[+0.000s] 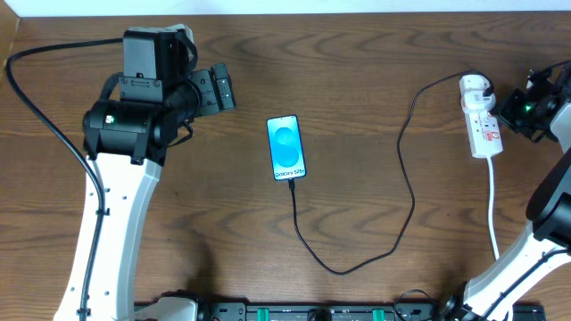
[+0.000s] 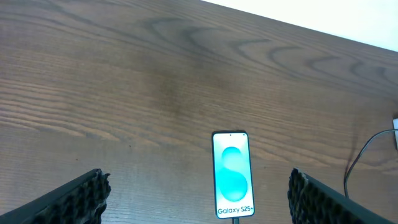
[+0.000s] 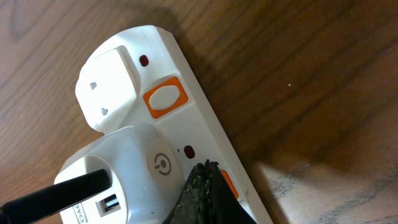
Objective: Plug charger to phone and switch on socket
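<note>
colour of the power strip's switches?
Orange with a white centre: see the switch on the white socket, clearest in the right wrist view.

You get even, fairly bright light from above in the overhead view; the left arm throws only a faint, soft shadow on the desk. The phone screen glows and looks slightly washed out. From the left wrist the wood grain is sharp. From the right wrist the socket shows bright white, soft at its near end, with a pale glare patch on the wood beside it.
</note>
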Controlling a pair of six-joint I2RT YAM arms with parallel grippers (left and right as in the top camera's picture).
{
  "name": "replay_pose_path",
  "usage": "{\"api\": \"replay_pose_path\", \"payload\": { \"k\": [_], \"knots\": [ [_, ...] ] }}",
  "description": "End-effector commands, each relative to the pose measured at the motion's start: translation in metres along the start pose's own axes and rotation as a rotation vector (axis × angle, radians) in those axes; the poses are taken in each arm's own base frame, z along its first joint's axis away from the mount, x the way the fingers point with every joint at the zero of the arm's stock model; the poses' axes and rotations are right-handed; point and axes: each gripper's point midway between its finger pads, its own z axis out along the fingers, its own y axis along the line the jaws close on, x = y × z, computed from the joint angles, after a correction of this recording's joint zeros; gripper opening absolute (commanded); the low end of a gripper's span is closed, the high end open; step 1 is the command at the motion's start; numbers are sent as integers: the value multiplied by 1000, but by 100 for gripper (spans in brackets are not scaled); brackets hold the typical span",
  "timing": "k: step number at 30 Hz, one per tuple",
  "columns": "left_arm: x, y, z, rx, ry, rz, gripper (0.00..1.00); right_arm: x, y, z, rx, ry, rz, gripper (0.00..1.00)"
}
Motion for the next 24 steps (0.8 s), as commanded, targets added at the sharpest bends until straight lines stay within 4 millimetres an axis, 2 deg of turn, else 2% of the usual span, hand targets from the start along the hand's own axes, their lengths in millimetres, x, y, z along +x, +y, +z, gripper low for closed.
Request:
{"api": "replay_pose_path", "payload": {
  "k": [1, 24],
  "knots": [
    [1, 3, -1, -17, -2, 6, 93, 15, 21, 10, -45, 56, 6, 1],
    [1, 3, -1, -17, -2, 6, 93, 46, 43, 19, -29, 165, 123, 1]
  ]
}}
